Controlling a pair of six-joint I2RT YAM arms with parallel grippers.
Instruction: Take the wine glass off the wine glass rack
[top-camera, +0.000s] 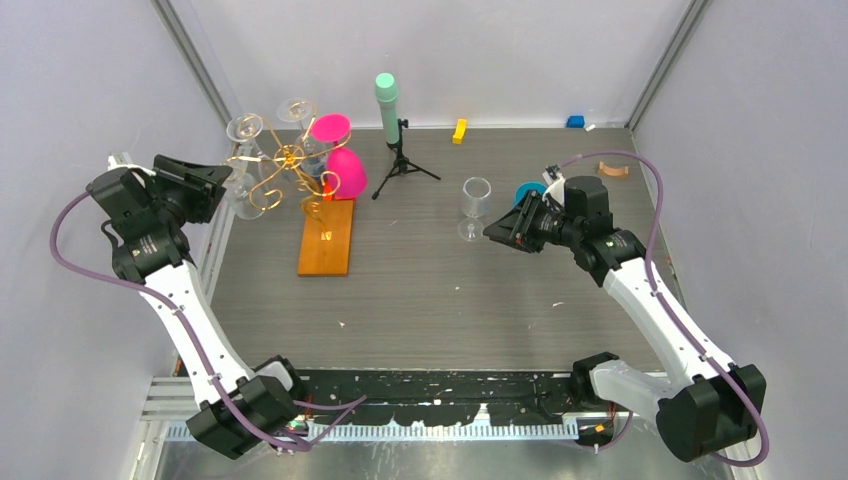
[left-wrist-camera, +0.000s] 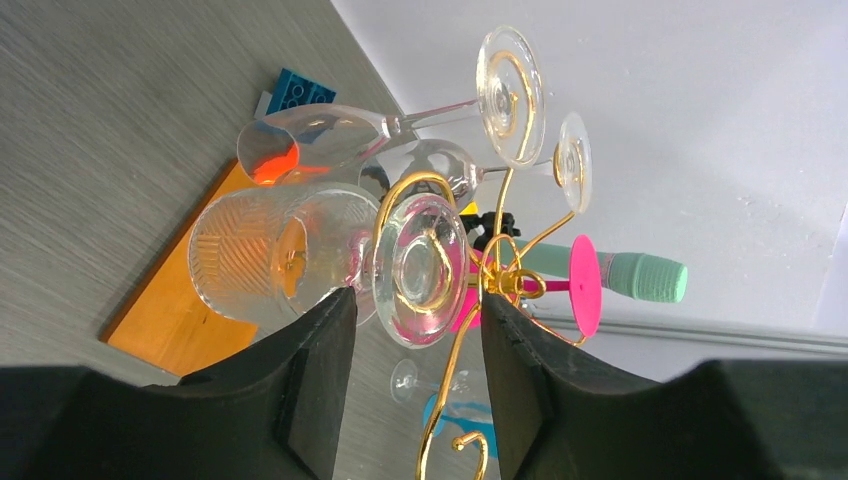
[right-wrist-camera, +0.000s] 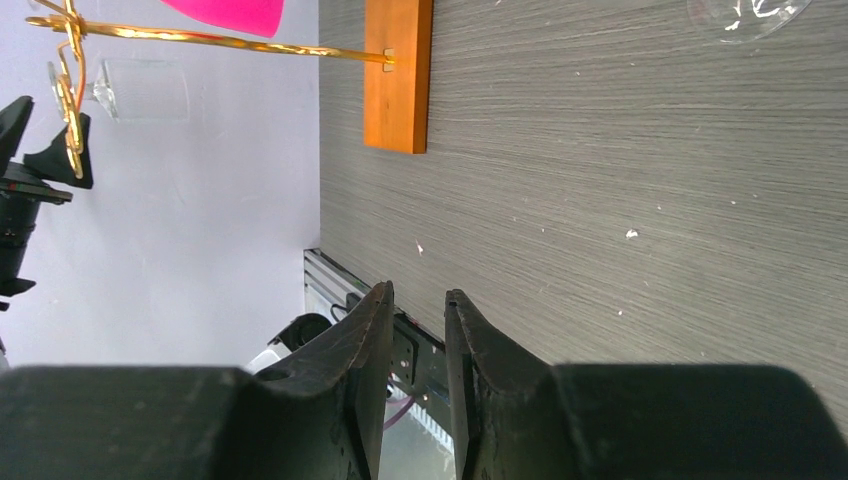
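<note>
The wine glass rack (top-camera: 288, 160) is a gold wire stand on an orange wooden base (top-camera: 328, 238) at the back left. Clear and pink glasses hang on it upside down. My left gripper (top-camera: 226, 180) is open at the rack's left side. In the left wrist view the gripper (left-wrist-camera: 415, 325) has the round foot of a ribbed clear wine glass (left-wrist-camera: 250, 255) just beyond its fingertips, hung on a gold scroll arm (left-wrist-camera: 470, 370). My right gripper (top-camera: 494, 232) is empty, jaws a narrow gap apart (right-wrist-camera: 417, 300), next to a clear wine glass (top-camera: 476, 205) standing on the table.
A black tripod with a mint-green cylinder (top-camera: 389, 108) stands right of the rack. A teal disc (top-camera: 528, 192) lies behind the right gripper. A yellow block (top-camera: 459, 130), a blue block (top-camera: 575, 121) and a brown piece (top-camera: 612, 170) lie near the back wall.
</note>
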